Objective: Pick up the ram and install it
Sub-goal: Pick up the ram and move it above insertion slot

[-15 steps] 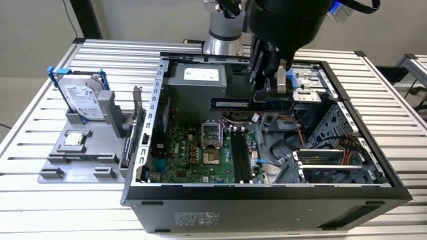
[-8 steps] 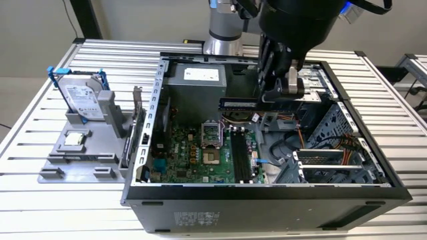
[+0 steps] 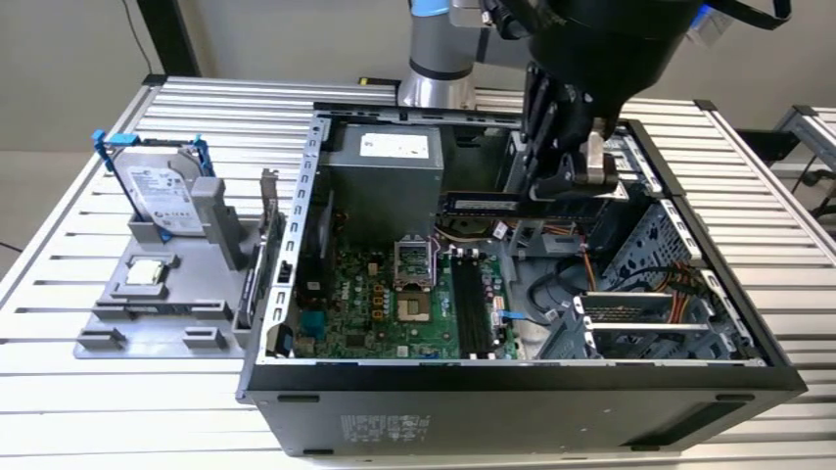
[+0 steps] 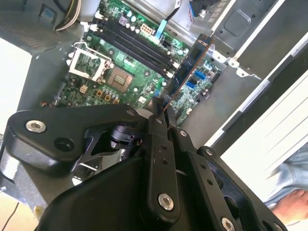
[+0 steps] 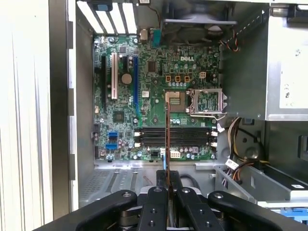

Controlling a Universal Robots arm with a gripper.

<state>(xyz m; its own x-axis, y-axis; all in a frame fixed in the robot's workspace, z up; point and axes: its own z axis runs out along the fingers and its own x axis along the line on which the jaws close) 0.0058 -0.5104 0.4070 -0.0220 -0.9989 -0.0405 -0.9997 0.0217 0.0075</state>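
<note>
My gripper [image 3: 565, 194] hangs inside the open computer case, shut on the ram [image 3: 496, 203], a long thin stick with dark chips. In the exterior view the ram is held level above the motherboard [image 3: 359, 294], some way above the black memory slots [image 3: 471, 304]. In both wrist views the ram shows edge-on, sticking out from between the black fingers [image 5: 156, 192]: the ram [image 5: 167, 130] crosses over the slots [image 5: 192, 136] in the first wrist view, and the ram [image 4: 190, 67] stands beside the slots [image 4: 134, 45] in the second wrist view. The slots hold nothing.
A silver hard drive in a blue bracket [image 3: 163, 191] and a small square chip [image 3: 148, 271] sit on a grey fixture at the exterior view's left. The power supply [image 3: 386, 162], the processor socket [image 3: 411, 284], cables and the drive cage [image 3: 653, 313] crowd the case. A person's hand [image 4: 291, 202] is near.
</note>
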